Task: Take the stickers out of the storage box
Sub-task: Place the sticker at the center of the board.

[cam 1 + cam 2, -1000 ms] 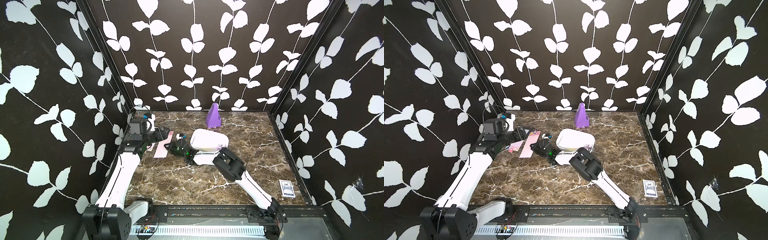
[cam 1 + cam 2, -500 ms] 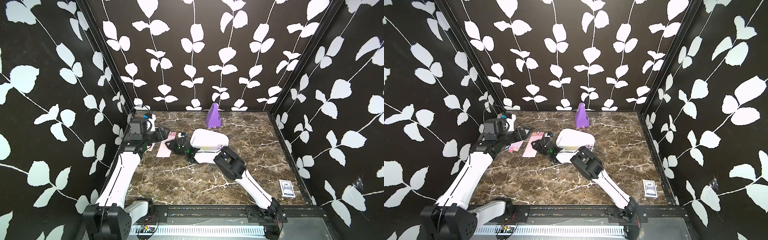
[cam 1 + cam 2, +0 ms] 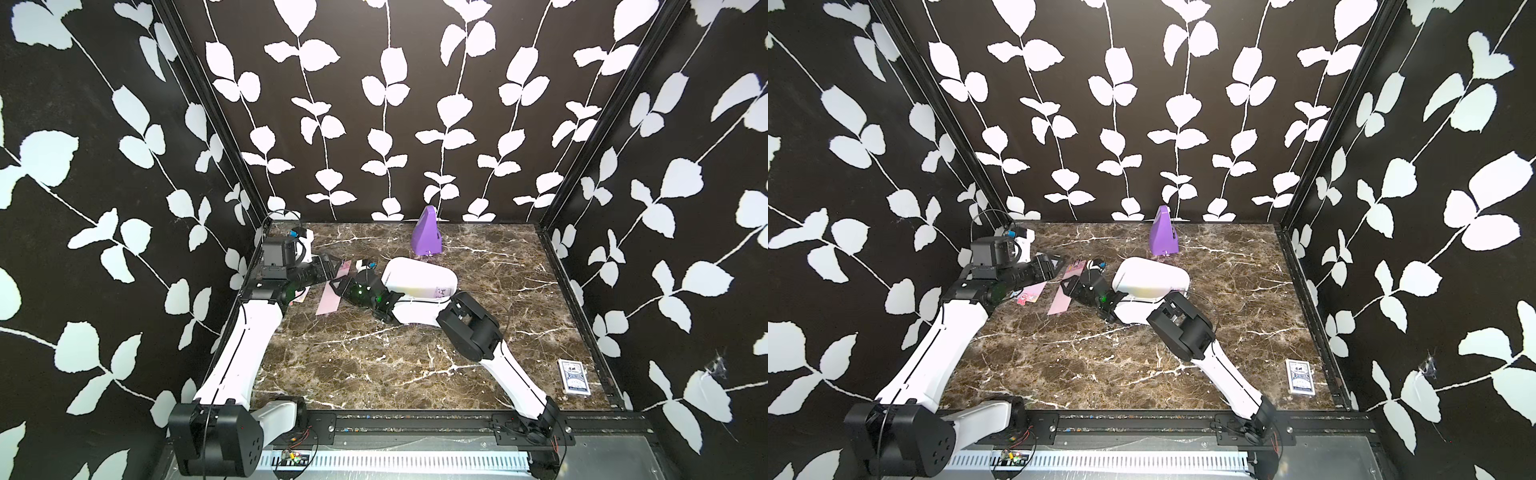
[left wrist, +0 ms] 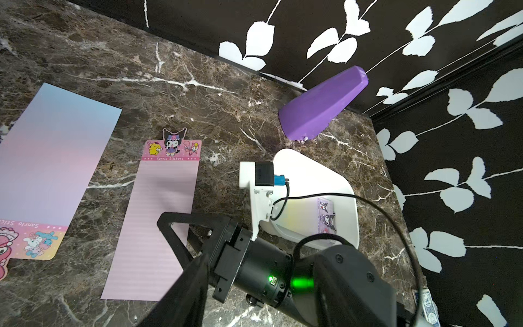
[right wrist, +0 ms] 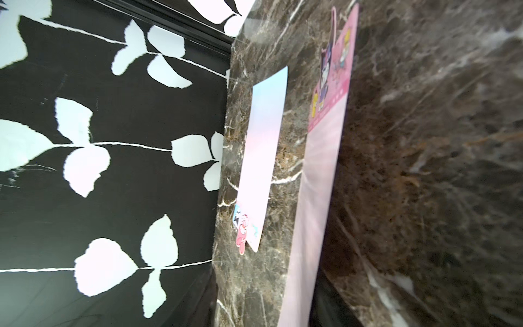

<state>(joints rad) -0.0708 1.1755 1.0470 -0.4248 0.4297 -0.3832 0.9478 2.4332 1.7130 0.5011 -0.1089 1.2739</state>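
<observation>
Pink striped sticker sheet (image 4: pixel 161 198) tilted up off brown marble surface (image 3: pixel 374 365), near white plastic storage box (image 4: pixel 317 172). Its near end lies under right hand (image 4: pixel 162 225): jaws apparently spread, nothing pinched. Pastel gradient sheet (image 4: pixel 53 158) alongside, by left hand (image 3: pixel 1052 266); that hand is partly open. More stickers (image 4: pixel 325 215) inside box.

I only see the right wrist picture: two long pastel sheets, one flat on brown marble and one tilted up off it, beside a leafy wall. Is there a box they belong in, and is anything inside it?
Observer: Yes, a white storage box sits on the marble, with at least one sticker sheet showing inside.
Visitor: Anything else around?
Observer: A purple pyramid-shaped object stands upright at the back, just behind the box.
Visitor: Is that all?
Observer: No, a blue-patterned card pack lies flat near the front right corner.
</observation>
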